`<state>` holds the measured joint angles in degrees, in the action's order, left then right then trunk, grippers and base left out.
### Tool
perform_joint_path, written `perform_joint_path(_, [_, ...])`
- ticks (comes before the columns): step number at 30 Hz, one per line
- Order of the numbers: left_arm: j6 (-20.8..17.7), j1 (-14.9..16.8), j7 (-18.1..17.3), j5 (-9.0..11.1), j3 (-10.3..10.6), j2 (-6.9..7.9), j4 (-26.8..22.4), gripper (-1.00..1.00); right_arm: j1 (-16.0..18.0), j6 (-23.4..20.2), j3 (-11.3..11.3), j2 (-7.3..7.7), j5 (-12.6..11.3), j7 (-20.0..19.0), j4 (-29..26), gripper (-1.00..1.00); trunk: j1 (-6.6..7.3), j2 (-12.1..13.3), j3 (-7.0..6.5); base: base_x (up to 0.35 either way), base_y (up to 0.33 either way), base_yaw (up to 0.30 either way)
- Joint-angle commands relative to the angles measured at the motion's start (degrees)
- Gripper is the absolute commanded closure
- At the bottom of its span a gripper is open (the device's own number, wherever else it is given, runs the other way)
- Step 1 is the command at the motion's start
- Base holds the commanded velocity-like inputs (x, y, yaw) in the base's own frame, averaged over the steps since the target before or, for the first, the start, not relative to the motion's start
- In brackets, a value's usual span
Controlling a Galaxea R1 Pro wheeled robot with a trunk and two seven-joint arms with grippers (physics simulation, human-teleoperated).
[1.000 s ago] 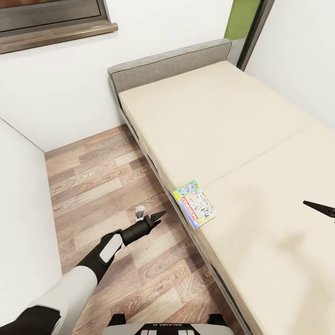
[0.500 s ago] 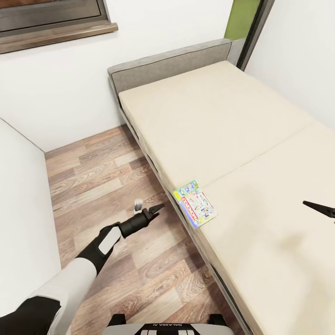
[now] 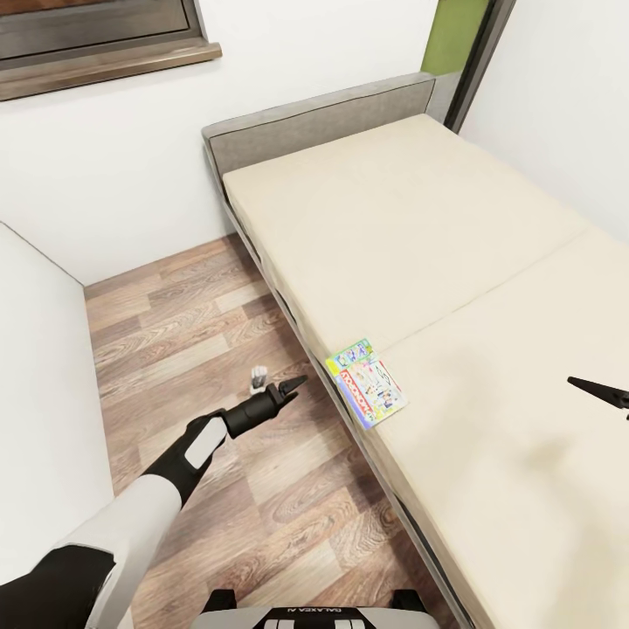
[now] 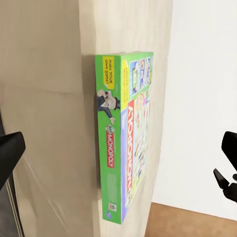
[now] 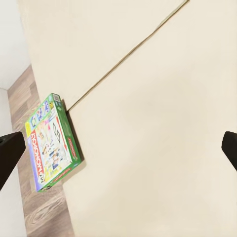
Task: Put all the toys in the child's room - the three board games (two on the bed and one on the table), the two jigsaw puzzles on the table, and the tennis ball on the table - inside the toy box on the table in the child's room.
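Monopoly box (image 3: 366, 383), flat, at bed (image 3: 419, 227) edge

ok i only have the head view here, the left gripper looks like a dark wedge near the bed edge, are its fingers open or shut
Observer: Open. In the left wrist view the left gripper has its fingers wide apart, with the Monopoly box framed between them.
Operator: is it touching the box
Observer: No, both fingertips sit clear of it, with bed and wall showing between.
Operator: and the right one, i just see a tip at the edge
Observer: The right gripper is open too, with the seam across the mattress and the same box in its view.
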<state>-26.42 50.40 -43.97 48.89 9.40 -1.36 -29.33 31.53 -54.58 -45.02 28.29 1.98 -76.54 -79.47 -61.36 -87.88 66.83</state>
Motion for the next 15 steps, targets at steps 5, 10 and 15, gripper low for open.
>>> perform_joint_path(5, [-0.47,0.22,0.04,0.53,0.15,0.10,0.10,-1.00,-0.02,-0.53,-0.07,-0.08,0.22,-0.36,-0.11,-1.00,0.00,-0.02,0.03,0.000,0.000,0.000])
perform_joint_path(10, [-0.47,0.29,0.05,0.56,0.07,0.50,0.27,-1.00,-0.04,-0.53,-0.07,-0.10,0.22,-0.36,-0.14,-1.00,0.00,-0.02,0.03,0.000,0.000,0.000])
perform_joint_path(15, [-0.47,0.31,0.09,0.58,-0.12,1.05,0.67,-1.00,-0.05,-0.53,-0.07,-0.12,0.20,-0.36,-0.15,-1.00,0.00,-0.02,0.03,0.000,0.000,-0.032])
